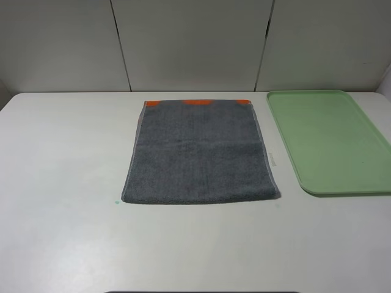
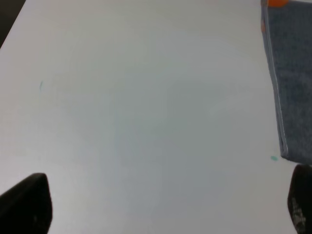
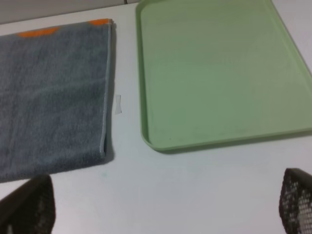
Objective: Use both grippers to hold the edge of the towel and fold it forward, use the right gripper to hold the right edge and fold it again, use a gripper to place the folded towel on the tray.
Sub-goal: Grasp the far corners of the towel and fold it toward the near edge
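Note:
The dark grey towel (image 1: 198,152) lies flat and spread on the white table, its orange band along the far edge. To its right, a small gap away, sits the empty light-green tray (image 1: 330,140). Neither arm shows in the exterior high view. In the left wrist view my left gripper (image 2: 163,209) hangs open over bare table, with the towel's left hem (image 2: 292,73) off to one side. In the right wrist view my right gripper (image 3: 161,204) is open above the table, short of the towel's near right corner (image 3: 48,97) and the tray's near rim (image 3: 219,141). Nothing is held.
A small white scrap (image 3: 118,104) lies between towel and tray. A tiny teal mark (image 1: 116,202) sits on the table by the towel's near left corner. A panelled wall (image 1: 195,43) stands behind the table.

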Motion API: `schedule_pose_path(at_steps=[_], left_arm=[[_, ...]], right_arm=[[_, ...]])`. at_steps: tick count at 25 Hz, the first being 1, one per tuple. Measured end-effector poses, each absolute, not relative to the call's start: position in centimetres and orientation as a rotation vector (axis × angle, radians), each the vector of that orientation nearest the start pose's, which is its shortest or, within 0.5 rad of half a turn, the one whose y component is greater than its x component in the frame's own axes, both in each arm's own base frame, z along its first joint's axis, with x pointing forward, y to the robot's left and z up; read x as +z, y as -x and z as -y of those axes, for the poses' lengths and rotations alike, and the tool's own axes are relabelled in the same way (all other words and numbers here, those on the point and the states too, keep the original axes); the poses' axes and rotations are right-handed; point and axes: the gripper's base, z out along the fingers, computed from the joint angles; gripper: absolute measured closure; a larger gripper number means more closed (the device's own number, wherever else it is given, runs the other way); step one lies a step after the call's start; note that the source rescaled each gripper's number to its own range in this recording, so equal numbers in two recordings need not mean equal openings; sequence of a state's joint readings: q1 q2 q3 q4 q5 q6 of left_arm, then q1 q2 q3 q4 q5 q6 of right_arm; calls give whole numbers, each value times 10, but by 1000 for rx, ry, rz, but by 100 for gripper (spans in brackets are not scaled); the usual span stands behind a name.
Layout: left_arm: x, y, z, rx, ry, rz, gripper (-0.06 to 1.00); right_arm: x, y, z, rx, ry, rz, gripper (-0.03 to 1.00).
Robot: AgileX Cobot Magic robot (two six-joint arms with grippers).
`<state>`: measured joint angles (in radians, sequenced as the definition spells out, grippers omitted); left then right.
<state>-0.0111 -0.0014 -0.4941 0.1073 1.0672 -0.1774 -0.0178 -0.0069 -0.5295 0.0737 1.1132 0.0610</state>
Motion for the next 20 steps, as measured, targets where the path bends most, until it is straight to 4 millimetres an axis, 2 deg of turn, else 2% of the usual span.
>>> schedule_pose_path(at_steps=[20], left_arm=[[275,5,-9,11,175,-2043,-3]], right_arm=[[281,12,-6,115,-74,-2059,-3]])
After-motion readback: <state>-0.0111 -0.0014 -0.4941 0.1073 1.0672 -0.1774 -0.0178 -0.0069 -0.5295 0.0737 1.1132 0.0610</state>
